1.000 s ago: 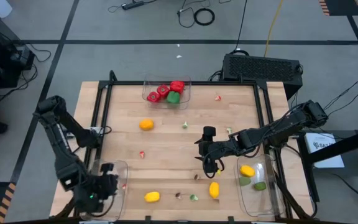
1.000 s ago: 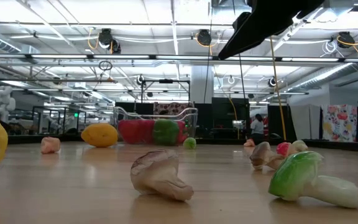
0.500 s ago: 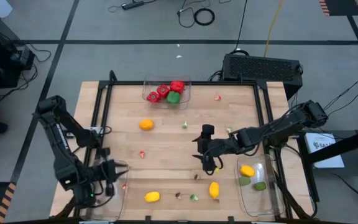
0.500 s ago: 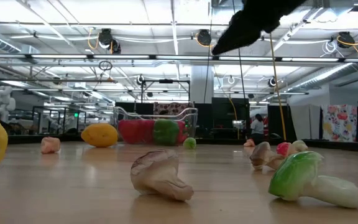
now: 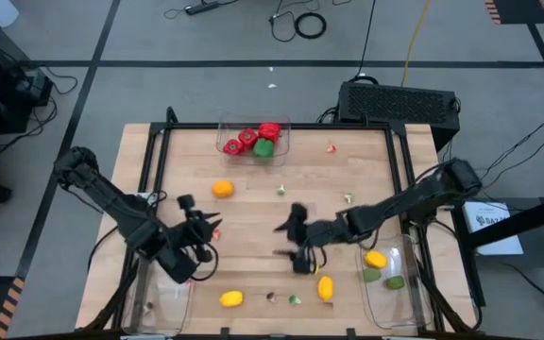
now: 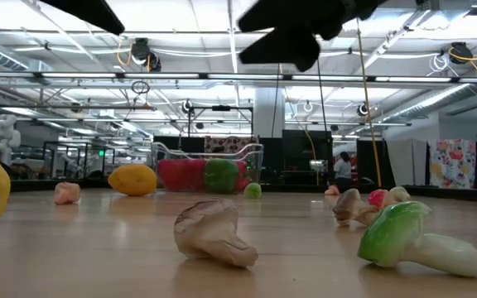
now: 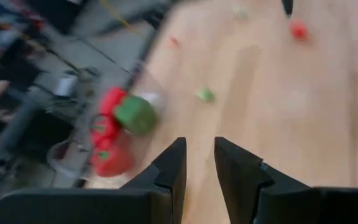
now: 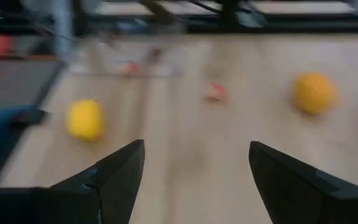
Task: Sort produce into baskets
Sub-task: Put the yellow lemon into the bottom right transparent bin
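High view: both arms reach over the middle of the table (image 5: 366, 151), neither one carrying anything. The right gripper (image 5: 296, 241) hangs above bare wood with its fingers spread wide, just beyond the lemon (image 5: 325, 287) near the front edge. My guess is that it is lining up for a grab at that fruit, since the basket on the right (image 5: 393, 308) already holds a lemon and two limes and would be the matching home. The left gripper (image 5: 199, 227) sits left of centre, close to a tiny red bit (image 5: 215, 233), with its fingers only a narrow gap apart, as the left wrist view shows. It may be after that piece.

Peppers, red and one green, fill the far basket (image 5: 284, 144), so that bin looks meant for them. A third basket (image 5: 132, 304) stands at the front left corner. Its contents cannot be made out. Loose produce remains scattered: an orange (image 5: 222, 189) toward the far left, another lemon (image 5: 231, 298) at the front, and a mushroom (image 6: 212, 233) and cabbage (image 6: 412, 236) near the low camera.
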Robot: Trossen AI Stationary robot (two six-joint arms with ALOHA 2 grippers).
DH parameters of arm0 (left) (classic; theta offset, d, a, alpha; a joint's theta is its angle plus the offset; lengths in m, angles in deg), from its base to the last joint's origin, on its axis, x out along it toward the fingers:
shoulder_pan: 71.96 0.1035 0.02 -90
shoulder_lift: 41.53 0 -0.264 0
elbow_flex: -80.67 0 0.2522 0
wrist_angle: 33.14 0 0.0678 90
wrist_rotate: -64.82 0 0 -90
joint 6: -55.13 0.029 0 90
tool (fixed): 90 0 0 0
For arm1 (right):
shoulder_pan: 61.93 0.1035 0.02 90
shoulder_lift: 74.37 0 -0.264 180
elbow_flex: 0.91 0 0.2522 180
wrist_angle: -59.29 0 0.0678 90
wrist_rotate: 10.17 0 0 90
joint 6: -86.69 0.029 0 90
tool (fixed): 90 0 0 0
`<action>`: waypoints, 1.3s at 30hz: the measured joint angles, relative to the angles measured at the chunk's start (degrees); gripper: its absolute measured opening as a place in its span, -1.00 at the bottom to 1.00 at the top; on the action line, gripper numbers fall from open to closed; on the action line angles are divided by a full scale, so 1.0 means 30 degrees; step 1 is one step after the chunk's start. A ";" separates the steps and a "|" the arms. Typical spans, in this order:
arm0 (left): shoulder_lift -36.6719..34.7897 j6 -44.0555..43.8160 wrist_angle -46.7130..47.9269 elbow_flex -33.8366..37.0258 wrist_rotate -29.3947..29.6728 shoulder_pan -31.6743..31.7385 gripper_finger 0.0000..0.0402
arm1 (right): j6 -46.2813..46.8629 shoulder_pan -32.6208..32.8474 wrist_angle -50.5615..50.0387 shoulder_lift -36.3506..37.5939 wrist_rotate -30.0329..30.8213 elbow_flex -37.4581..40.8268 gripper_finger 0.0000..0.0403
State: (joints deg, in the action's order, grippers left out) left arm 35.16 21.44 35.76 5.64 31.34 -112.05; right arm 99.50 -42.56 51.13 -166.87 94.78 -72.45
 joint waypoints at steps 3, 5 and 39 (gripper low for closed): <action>0.0000 0.2960 -0.1586 0.0000 -0.2007 0.0628 -0.55 | 0.0544 0.0882 0.2552 -0.2006 -0.0751 -0.0111 0.45; 0.0000 0.4274 -0.2343 0.0000 -0.2842 0.0832 -0.55 | 0.1073 0.1425 0.2769 -0.3200 -0.0786 -0.1057 0.50; -0.0240 0.6345 -0.4328 0.0000 -0.3197 0.0694 -0.55 | -0.0478 0.2098 -0.3537 -1.6053 -0.2568 -1.6181 0.42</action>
State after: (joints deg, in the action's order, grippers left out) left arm 34.44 40.48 22.78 5.64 21.75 -109.96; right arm 98.07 -36.26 40.52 -215.03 87.07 -121.00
